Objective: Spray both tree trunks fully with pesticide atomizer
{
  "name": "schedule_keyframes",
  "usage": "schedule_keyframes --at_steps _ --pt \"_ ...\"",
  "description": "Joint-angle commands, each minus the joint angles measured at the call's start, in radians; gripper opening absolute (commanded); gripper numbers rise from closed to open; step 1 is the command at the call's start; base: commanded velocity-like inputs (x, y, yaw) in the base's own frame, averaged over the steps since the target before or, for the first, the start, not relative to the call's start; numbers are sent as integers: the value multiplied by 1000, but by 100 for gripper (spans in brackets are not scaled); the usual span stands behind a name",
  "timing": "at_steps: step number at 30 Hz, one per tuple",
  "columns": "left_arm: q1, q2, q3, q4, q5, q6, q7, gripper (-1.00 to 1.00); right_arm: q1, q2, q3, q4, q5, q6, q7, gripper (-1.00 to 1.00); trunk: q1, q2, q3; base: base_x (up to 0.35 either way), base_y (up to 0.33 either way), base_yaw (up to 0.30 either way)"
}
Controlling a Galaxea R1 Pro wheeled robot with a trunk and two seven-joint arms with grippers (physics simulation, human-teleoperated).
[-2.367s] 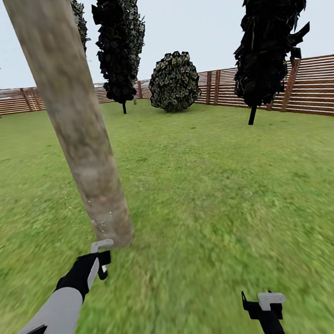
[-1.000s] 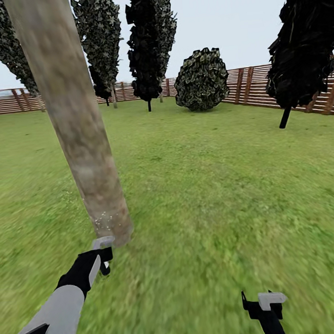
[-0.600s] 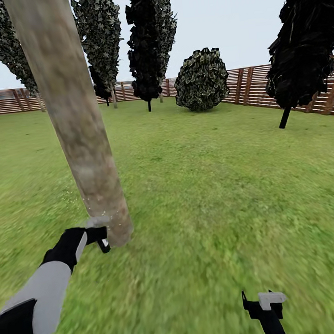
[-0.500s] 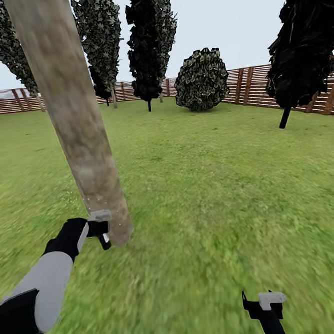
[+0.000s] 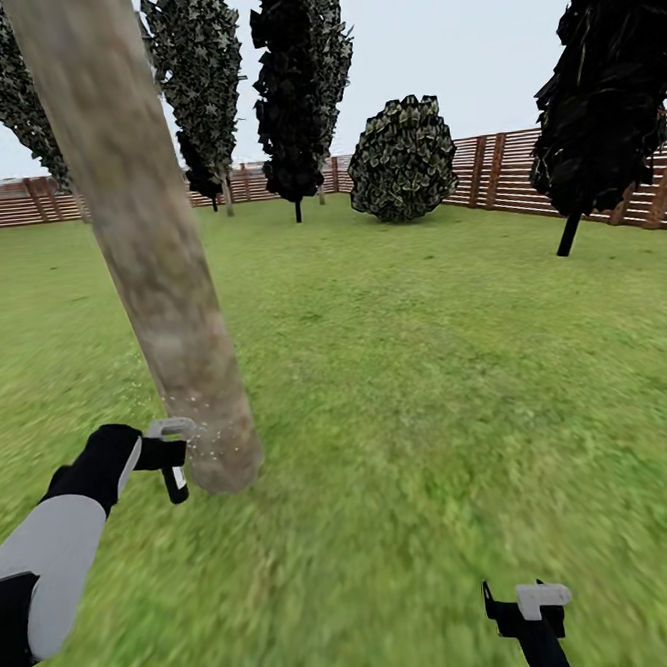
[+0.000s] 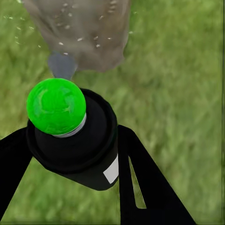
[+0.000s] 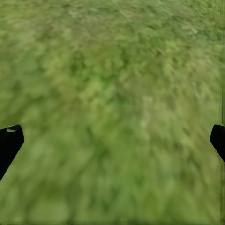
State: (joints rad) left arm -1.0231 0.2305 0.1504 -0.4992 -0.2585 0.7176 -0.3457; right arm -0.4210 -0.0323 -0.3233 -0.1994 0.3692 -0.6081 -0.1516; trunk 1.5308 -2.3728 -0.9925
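Observation:
A mottled tan-grey tree trunk (image 5: 159,277) leans up from the lawn at the left of the head view. My left gripper (image 5: 173,456) hovers just left of its base. In the left wrist view this gripper (image 6: 72,140) is shut on the pesticide atomizer (image 6: 77,147), a black can with a green ball top, pointed at the trunk's foot (image 6: 89,33). Pale droplets speckle the bark there (image 5: 206,439). My right gripper (image 5: 526,609) hangs low at the right over bare grass, and the right wrist view shows it (image 7: 115,136) open with nothing between its fingers.
Green lawn spreads all around. Dark narrow trees (image 5: 304,85) and a round bush (image 5: 402,158) stand far back. Another dark tree (image 5: 605,81) rises at the right. A brown slatted fence (image 5: 602,182) rings the garden.
The view turned left between the oldest frame and a second ago. Since then my left gripper has risen and shifted left beside the trunk's base with the atomizer. The right arm has stayed still.

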Motion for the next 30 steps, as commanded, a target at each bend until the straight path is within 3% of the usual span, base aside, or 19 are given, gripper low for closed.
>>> schedule_keyframes --at_steps 1,9,17,24,30 --pt "4 -1 6 -1 -11 4 -8 -100 -1 0 -3 2 10 -2 -6 100 0 0 -1 0 -253 0" --pt "11 4 9 1 -12 2 -7 -100 -1 0 -3 2 11 -2 -6 100 0 0 -1 12 -272 20" --pt "17 5 9 3 -16 -1 5 -100 -1 2 -3 2 11 -2 -6 100 0 0 -1 124 -256 245" --pt "58 5 8 17 -16 -11 7 -100 -1 2 -3 2 11 -2 -6 100 0 0 -1 2 -274 13" --pt "63 1 14 3 -15 -10 8 -100 -1 2 -3 2 11 -2 -6 100 0 0 -1 64 -266 0"
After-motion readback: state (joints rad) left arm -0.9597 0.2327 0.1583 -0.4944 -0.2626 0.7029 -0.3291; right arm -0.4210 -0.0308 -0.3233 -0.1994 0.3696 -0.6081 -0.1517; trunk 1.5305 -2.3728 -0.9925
